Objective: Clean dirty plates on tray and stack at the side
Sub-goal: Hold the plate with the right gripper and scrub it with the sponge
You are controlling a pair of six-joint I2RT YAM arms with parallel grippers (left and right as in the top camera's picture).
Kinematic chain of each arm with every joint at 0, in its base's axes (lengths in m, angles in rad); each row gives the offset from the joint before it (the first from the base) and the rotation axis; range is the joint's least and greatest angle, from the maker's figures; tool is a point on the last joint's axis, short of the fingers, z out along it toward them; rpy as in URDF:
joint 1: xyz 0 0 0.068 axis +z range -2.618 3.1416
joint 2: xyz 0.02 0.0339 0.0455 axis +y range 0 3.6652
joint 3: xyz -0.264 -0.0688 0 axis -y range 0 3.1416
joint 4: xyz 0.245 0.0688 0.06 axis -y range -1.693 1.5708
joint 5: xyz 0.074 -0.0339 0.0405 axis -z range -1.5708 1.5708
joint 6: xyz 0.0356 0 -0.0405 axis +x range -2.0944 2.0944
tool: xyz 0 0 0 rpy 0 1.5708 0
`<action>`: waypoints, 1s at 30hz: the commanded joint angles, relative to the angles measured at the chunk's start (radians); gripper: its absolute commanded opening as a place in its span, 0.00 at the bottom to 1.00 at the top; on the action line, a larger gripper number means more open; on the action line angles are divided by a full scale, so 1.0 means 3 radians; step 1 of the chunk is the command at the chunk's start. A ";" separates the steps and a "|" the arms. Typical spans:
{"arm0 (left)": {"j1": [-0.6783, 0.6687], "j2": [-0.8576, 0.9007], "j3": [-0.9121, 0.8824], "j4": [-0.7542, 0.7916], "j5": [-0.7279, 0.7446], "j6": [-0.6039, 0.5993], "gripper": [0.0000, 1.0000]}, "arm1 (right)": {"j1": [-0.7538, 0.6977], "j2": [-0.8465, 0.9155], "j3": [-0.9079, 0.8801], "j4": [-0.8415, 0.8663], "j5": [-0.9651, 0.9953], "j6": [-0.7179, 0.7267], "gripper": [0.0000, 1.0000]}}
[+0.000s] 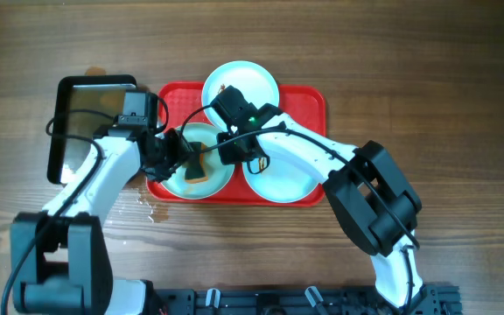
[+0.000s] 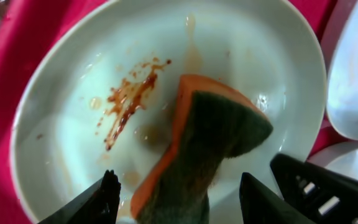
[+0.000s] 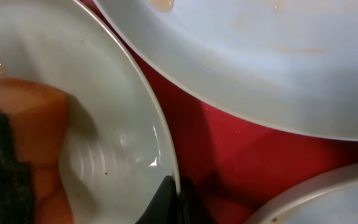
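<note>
Three white plates lie on the red tray (image 1: 309,101): one at the back (image 1: 239,83), one front right (image 1: 278,179), one front left (image 1: 219,181). My left gripper (image 1: 180,156) (image 2: 179,202) is part open around an orange-and-green sponge (image 2: 210,137) on the front-left plate (image 2: 73,124), beside a brown-orange smear (image 2: 129,99). My right gripper (image 1: 233,144) (image 3: 178,190) is shut on that plate's rim (image 3: 104,124). The sponge also shows in the right wrist view (image 3: 36,124). The back plate (image 3: 260,56) shows faint orange spots.
A dark shiny metal pan (image 1: 90,114) stands left of the tray, under my left arm. Water drops (image 1: 147,206) lie on the wooden table by the tray's front left corner. The plates lie close together on the tray.
</note>
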 commanded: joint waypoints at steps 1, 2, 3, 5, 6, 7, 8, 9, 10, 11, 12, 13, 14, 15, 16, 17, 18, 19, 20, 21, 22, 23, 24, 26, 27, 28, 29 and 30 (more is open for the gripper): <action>-0.0011 0.0198 -0.0037 0.0080 0.0093 0.0018 0.58 | 0.0017 0.0112 0.0025 -0.0028 -0.0093 -0.0076 0.04; -0.0013 0.0271 -0.0037 0.0102 0.0093 0.0019 0.55 | 0.0017 0.0112 0.0025 -0.0027 -0.0093 -0.0075 0.04; -0.0011 0.0312 -0.0037 0.0123 0.0092 0.0042 0.50 | 0.0017 0.0112 0.0025 -0.0027 -0.0093 -0.0075 0.05; -0.0011 0.0351 -0.0037 0.0142 0.0104 0.0155 0.48 | 0.0017 0.0112 0.0025 -0.0024 -0.0093 -0.0075 0.04; -0.0014 0.0352 -0.0037 0.0139 0.0109 0.0195 0.48 | 0.0017 0.0112 0.0025 -0.0018 -0.0093 -0.0075 0.05; -0.0029 0.0352 -0.0037 0.0137 0.0117 0.0202 0.48 | 0.0017 0.0112 0.0025 -0.0013 -0.0093 -0.0075 0.05; -0.0053 0.0352 -0.0037 0.0141 0.0145 0.0295 0.48 | 0.0017 0.0112 0.0025 -0.0013 -0.0093 -0.0075 0.05; -0.0106 0.0352 -0.0036 0.0141 0.0141 0.0487 0.49 | 0.0017 0.0112 0.0025 -0.0013 -0.0093 -0.0075 0.05; -0.0145 0.0352 -0.0036 0.0141 0.0140 0.0619 0.52 | 0.0017 0.0112 0.0025 -0.0013 -0.0093 -0.0075 0.05; -0.0173 0.0352 -0.0036 0.0140 0.0141 0.0676 0.53 | 0.0017 0.0112 0.0025 -0.0013 -0.0093 -0.0075 0.05; -0.0187 0.0352 -0.0036 0.0140 0.0141 0.0706 0.53 | 0.0017 0.0112 0.0025 -0.0011 -0.0093 -0.0075 0.05; -0.0189 0.0352 -0.0036 0.0140 0.0127 0.0720 0.53 | 0.0017 0.0112 0.0025 -0.0011 -0.0093 -0.0075 0.05; -0.0189 0.0352 -0.0036 0.0140 0.0114 0.0720 0.52 | 0.0017 0.0112 0.0025 -0.0011 -0.0093 -0.0075 0.05; -0.0189 0.0352 -0.0036 0.0139 0.0085 0.0720 0.50 | 0.0017 0.0112 0.0025 -0.0011 -0.0093 -0.0074 0.05; -0.0189 0.0352 -0.0036 0.0127 0.0006 0.0718 0.47 | 0.0017 0.0112 0.0025 -0.0013 -0.0093 -0.0075 0.05; -0.0189 0.0352 -0.0036 0.0113 -0.0065 0.0718 0.42 | 0.0017 0.0112 0.0025 -0.0013 -0.0093 -0.0076 0.05; -0.0189 0.0352 -0.0037 0.0095 -0.0132 0.0718 0.37 | 0.0017 0.0112 0.0025 -0.0013 -0.0093 -0.0075 0.05; -0.0189 0.0352 -0.0037 0.0056 -0.0249 0.0717 0.27 | 0.0017 0.0112 0.0025 -0.0014 -0.0093 -0.0078 0.05; -0.0189 0.0352 -0.0037 0.0018 -0.0357 0.0718 0.20 | 0.0017 0.0112 0.0025 -0.0014 -0.0093 -0.0078 0.06; -0.0189 0.0352 -0.0037 -0.0034 -0.0519 0.0718 0.14 | 0.0017 0.0112 0.0025 -0.0014 -0.0093 -0.0076 0.05; -0.0189 0.0352 -0.0037 -0.0069 -0.0589 0.0718 0.04 | 0.0017 0.0112 0.0025 -0.0014 -0.0093 -0.0076 0.05; -0.0189 0.0352 -0.0036 -0.0099 -0.0577 0.0708 0.04 | 0.0017 0.0112 0.0025 -0.0014 -0.0093 -0.0078 0.05; -0.0191 0.0352 -0.0036 -0.0141 -0.0481 0.0707 0.04 | 0.0017 0.0112 0.0025 -0.0014 -0.0092 -0.0078 0.05; -0.0193 0.0352 -0.0036 -0.0205 -0.0217 0.0708 0.04 | 0.0017 0.0112 0.0025 -0.0014 -0.0093 -0.0080 0.06; -0.0193 0.0352 -0.0036 -0.0205 -0.0071 0.0710 0.04 | 0.0017 0.0112 0.0025 -0.0015 -0.0093 -0.0079 0.05; -0.0193 0.0352 -0.0036 -0.0189 -0.0005 0.0708 0.04 | 0.0017 0.0112 0.0025 -0.0017 -0.0093 -0.0083 0.05; -0.0193 0.0352 -0.0036 -0.0140 -0.0006 0.0707 0.04 | 0.0017 0.0112 0.0025 -0.0019 -0.0093 -0.0089 0.05; -0.0193 0.0352 -0.0036 -0.0085 -0.0005 0.0706 0.04 | 0.0017 0.0112 0.0025 -0.0018 -0.0093 -0.0088 0.05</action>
